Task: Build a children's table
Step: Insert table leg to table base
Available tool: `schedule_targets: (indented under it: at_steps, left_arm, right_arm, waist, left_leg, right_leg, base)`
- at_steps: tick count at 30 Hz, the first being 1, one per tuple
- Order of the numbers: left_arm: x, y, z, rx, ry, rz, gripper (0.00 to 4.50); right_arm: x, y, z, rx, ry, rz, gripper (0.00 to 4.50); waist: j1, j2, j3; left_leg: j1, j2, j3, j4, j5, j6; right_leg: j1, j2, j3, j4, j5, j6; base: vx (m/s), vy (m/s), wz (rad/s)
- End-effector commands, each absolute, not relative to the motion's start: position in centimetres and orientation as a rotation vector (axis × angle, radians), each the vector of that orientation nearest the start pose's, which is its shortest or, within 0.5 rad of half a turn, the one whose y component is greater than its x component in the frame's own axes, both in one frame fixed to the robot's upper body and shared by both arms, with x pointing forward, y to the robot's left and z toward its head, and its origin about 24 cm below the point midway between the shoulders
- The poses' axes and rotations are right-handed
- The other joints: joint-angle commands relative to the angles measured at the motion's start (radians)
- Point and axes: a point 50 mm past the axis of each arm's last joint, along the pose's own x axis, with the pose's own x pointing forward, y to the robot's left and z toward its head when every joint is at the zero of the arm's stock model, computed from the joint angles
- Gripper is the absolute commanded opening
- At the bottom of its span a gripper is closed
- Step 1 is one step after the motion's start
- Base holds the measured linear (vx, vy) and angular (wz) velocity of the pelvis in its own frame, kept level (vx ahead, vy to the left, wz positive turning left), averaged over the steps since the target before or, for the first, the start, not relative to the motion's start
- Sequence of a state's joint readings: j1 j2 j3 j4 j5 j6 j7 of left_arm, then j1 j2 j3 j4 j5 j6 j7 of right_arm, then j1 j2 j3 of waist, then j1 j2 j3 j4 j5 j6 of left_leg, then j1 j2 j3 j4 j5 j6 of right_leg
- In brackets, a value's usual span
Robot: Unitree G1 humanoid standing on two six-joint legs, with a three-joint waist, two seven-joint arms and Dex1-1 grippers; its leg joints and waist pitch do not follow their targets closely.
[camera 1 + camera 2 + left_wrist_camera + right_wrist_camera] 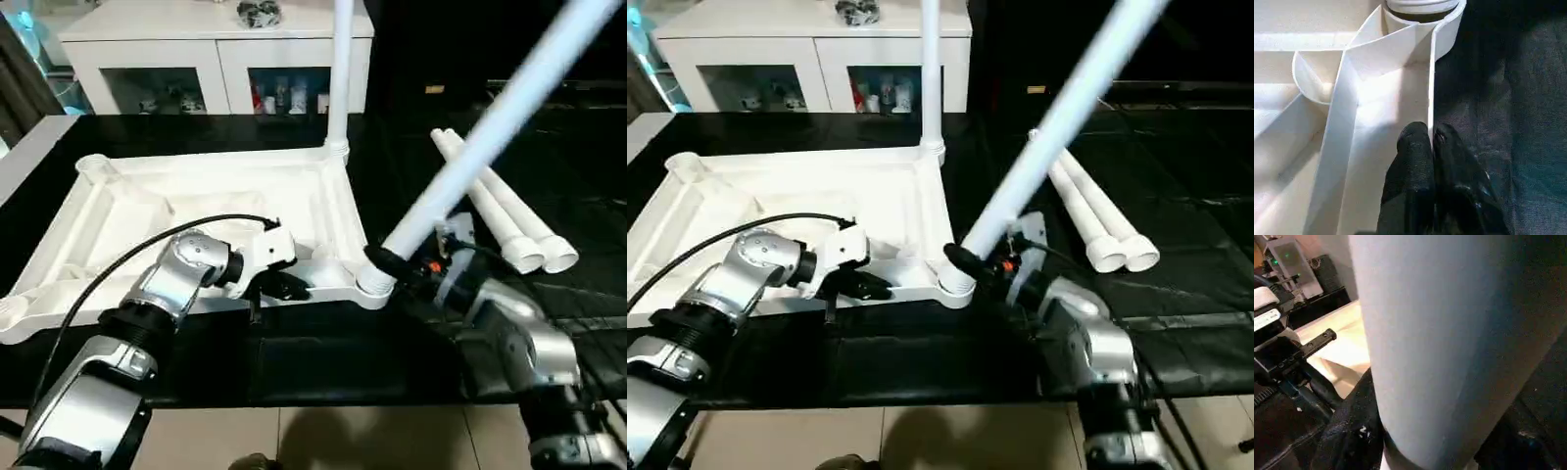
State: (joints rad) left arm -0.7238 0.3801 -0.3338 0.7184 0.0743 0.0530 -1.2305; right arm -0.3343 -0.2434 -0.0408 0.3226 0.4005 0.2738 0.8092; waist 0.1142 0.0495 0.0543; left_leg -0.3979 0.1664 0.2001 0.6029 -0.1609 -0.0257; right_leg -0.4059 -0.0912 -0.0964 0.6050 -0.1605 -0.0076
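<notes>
White plastic tabletop [196, 211] lies ribbed side up on the black work surface [323, 357], one leg [340, 78] already upright in its far right corner socket. Second leg [490, 132] is tilted, its foot at the near right corner socket [375, 284], leaning up and away to the right. Two spare legs [509, 220] lie side by side on the black surface, right of the tabletop.

Step in hand, as I judge it: seating this tilted leg. To do it well, bring the leg upright over the socket before pushing, then press straight down; forced in at this lean it would likely jam or lever the tabletop up. Tabletop needs to stay pinned meanwhile.

Right gripper [397, 266]: fingers closed, wrapped round the leg's lower end just above the socket, gripping it. Left gripper [1431, 142]: fingers closed, pinched on the thin near edge wall of the tabletop, close to that same corner socket, steadying it.
</notes>
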Motion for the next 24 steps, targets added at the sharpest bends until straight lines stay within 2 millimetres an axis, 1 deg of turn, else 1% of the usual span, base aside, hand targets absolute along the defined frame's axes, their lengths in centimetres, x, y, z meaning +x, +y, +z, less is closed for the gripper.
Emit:
schedule_targets:
  at_steps: [1,3,4,5,6,7,8,10,11,12,13,14,15,16,17,18,19,20,21,22,23,24]
  left_arm:
    - [34.3,13.8,7.6,0.555,0.465,-1.303,0.0]
    - [34.3,13.8,7.7,0.556,0.464,-1.3,0.0]
    - [34.3,13.8,7.7,0.556,0.464,-1.299,0.0]
    - [34.3,13.8,7.6,0.556,0.464,-1.298,0.0]
    - [34.3,13.7,7.6,0.556,0.463,-1.297,0.0]
    - [34.3,13.7,7.6,0.556,0.462,-1.297,0.0]
    - [34.2,13.7,7.5,0.555,0.461,-1.296,0.0]
    - [34.2,13.7,7.5,0.554,0.461,-1.295,0.0]
    - [34.2,13.7,7.4,0.555,0.461,-1.295,0.0]
    - [34.1,13.8,7.4,0.555,0.461,-1.295,0.0]
    - [34.0,13.8,7.3,0.554,0.461,-1.292,0.0]
    - [34.0,13.8,7.2,0.553,0.461,-1.291,0.0]
    - [33.9,13.9,7.2,0.551,0.46,-1.286,0.0]
    - [33.9,13.9,7.2,0.549,0.46,-1.282,0.0]
    - [33.9,13.9,7.2,0.545,0.459,-1.278,0.0]
    - [33.9,13.9,7.2,0.545,0.459,-1.278,0.0]
    - [33.8,13.9,7.1,0.539,0.456,-1.275,0.0]
    - [33.8,13.9,7.1,0.534,0.454,-1.273,0.0]
    - [33.7,13.9,7.1,0.532,0.453,-1.273,0.0]
    - [33.6,13.9,7.1,0.531,0.453,-1.274,0.0]
    - [33.6,13.9,7.1,0.531,0.453,-1.275,0.0]
    - [33.5,13.9,7.1,0.531,0.453,-1.278,0.0]
  right_arm:
    - [28.6,-15.9,2.9,0.212,0.269,0.799,1.93]
    - [28.2,-15.9,2.6,0.151,0.281,0.818,1.93]
    - [27.9,-15.8,2.4,0.108,0.293,0.837,1.93]
    - [27.6,-15.8,2.2,0.071,0.306,0.858,1.93]
    - [27.4,-15.7,2.0,0.038,0.318,0.877,1.93]
    - [27.3,-15.7,1.9,0.016,0.325,0.89,1.93]
    - [27.3,-15.6,1.9,-0.009,0.337,0.914,1.93]
    - [27.3,-15.6,1.8,-0.02,0.342,0.924,1.93]
    - [27.3,-15.5,1.8,-0.029,0.346,0.937,1.93]
    - [27.4,-15.4,1.9,-0.039,0.351,0.953,1.93]
    - [27.6,-15.2,2.0,-0.054,0.358,0.983,1.93]
    - [27.7,-15.1,2.0,-0.058,0.36,0.993,1.93]
    - [27.8,-14.9,2.1,-0.061,0.364,1.009,1.93]
    - [27.9,-14.8,2.1,-0.065,0.366,1.019,1.93]
    - [27.9,-14.7,2.1,-0.063,0.371,1.031,1.93]
    - [27.9,-14.7,2.1,-0.063,0.371,1.031,1.93]
    - [27.9,-14.6,2.0,-0.064,0.372,1.039,1.93]
    - [27.9,-14.5,2.0,-0.065,0.373,1.043,1.93]
    - [27.8,-14.5,1.9,-0.064,0.375,1.048,1.93]
    - [27.8,-14.5,1.8,-0.062,0.376,1.05,1.93]
    - [27.8,-14.5,1.8,-0.06,0.377,1.051,1.93]
    - [27.9,-14.5,1.8,-0.058,0.376,1.054,1.93]
  waist:
    - [0.005,0.003,-0.073]
    - [0.005,0.002,-0.071]
    - [0.005,0.007,-0.068]
    - [0.003,-0.005,-0.067]
    - [0.006,-0.003,-0.067]
    - [0.004,0.002,-0.064]
    - [0.002,-0.008,-0.064]
    - [0.004,-0.009,-0.064]
    - [0.003,-0.015,-0.064]
    - [0.004,-0.016,-0.065]
    - [0.002,-0.031,-0.065]
    - [0.004,-0.02,-0.064]
    - [0.003,-0.019,-0.064]
    - [0.002,-0.029,-0.063]
    - [0.001,-0.025,-0.063]
    - [-0.001,-0.04,-0.064]
    - [0.002,-0.042,-0.065]
    - [0.001,-0.037,-0.064]
    - [0.0,-0.038,-0.064]
    - [-0.001,-0.047,-0.064]
    - [-0.001,-0.044,-0.065]
    - [-0.002,-0.045,-0.064]
  left_leg:
    - [0.032,0.074,-0.045,-0.085,-0.373,-0.012]
    - [0.033,0.073,-0.045,-0.085,-0.386,-0.015]
    - [0.035,0.073,-0.046,-0.087,-0.408,-0.02]
    - [0.035,0.073,-0.046,-0.088,-0.41,-0.017]
    - [0.036,0.073,-0.047,-0.088,-0.406,-0.015]
    - [0.037,0.074,-0.048,-0.089,-0.414,-0.015]
    - [0.04,0.074,-0.046,-0.089,-0.422,-0.015]
    - [0.042,0.074,-0.048,-0.089,-0.414,-0.011]
    - [0.041,0.075,-0.047,-0.089,-0.409,-0.007]
    - [0.04,0.075,-0.048,-0.089,-0.394,-0.004]
    - [0.039,0.076,-0.045,-0.09,-0.387,0.001]
    - [0.039,0.077,-0.047,-0.09,-0.382,0.002]
    - [0.04,0.077,-0.047,-0.09,-0.385,0.0]
    - [0.04,0.077,-0.047,-0.091,-0.389,0.0]
    - [0.041,0.078,-0.047,-0.092,-0.398,-0.004]
    - [0.041,0.078,-0.045,-0.093,-0.397,-0.003]
    - [0.041,0.078,-0.048,-0.092,-0.391,-0.004]
    - [0.043,0.079,-0.048,-0.094,-0.402,-0.009]
    - [0.044,0.08,-0.048,-0.095,-0.412,-0.014]
    - [0.044,0.08,-0.049,-0.096,-0.423,-0.02]
    - [0.046,0.081,-0.049,-0.097,-0.429,-0.023]
    - [0.046,0.08,-0.048,-0.097,-0.432,-0.024]
  right_leg:
    - [0.04,-0.088,0.057,-0.081,-0.305,-0.209]
    - [0.039,-0.09,0.058,-0.085,-0.329,-0.202]
    - [0.039,-0.087,0.057,-0.089,-0.352,-0.194]
    - [0.04,-0.087,0.058,-0.091,-0.362,-0.191]
    - [0.042,-0.089,0.057,-0.089,-0.371,-0.189]
    - [0.039,-0.09,0.059,-0.092,-0.395,-0.185]
    - [0.039,-0.09,0.058,-0.096,-0.419,-0.179]
    - [0.039,-0.093,0.059,-0.096,-0.44,-0.175]
    - [0.039,-0.093,0.061,-0.099,-0.445,-0.171]
    - [0.04,-0.095,0.06,-0.096,-0.438,-0.173]
    - [0.04,-0.093,0.06,-0.098,-0.438,-0.171]
    - [0.04,-0.094,0.06,-0.095,-0.438,-0.172]
    - [0.037,-0.094,0.061,-0.097,-0.439,-0.171]
    - [0.038,-0.094,0.061,-0.095,-0.439,-0.171]
    - [0.036,-0.094,0.061,-0.098,-0.443,-0.168]
    - [0.036,-0.092,0.061,-0.098,-0.443,-0.166]
    - [0.037,-0.098,0.061,-0.094,-0.449,-0.167]
    - [0.034,-0.096,0.062,-0.099,-0.458,-0.161]
    - [0.033,-0.095,0.062,-0.099,-0.457,-0.16]
    - [0.034,-0.096,0.062,-0.097,-0.452,-0.161]
    - [0.033,-0.095,0.062,-0.097,-0.445,-0.163]
    - [0.032,-0.094,0.062,-0.098,-0.443,-0.163]
  base:
    - [0.0,0.0,0.0]
    - [0.0,0.0,0.0]
    - [0.0,0.0,0.0]
    - [0.0,0.0,0.0]
    - [0.0,0.0,0.0]
    - [0.0,0.0,0.0]
    - [0.0,0.0,0.0]
    - [0.0,0.0,0.0]
    - [0.0,0.0,0.0]
    - [0.0,0.0,0.0]
    - [0.0,0.0,0.0]
    - [0.0,0.0,0.0]
    - [0.0,0.0,0.0]
    - [0.0,0.0,0.0]
    - [0.0,0.0,0.0]
    - [0.0,0.0,0.0]
    - [0.0,0.0,0.0]
    - [0.0,0.0,0.0]
    - [0.0,0.0,0.0]
    - [0.0,0.0,0.0]
    - [0.0,0.0,0.0]
    - [0.0,0.0,0.0]
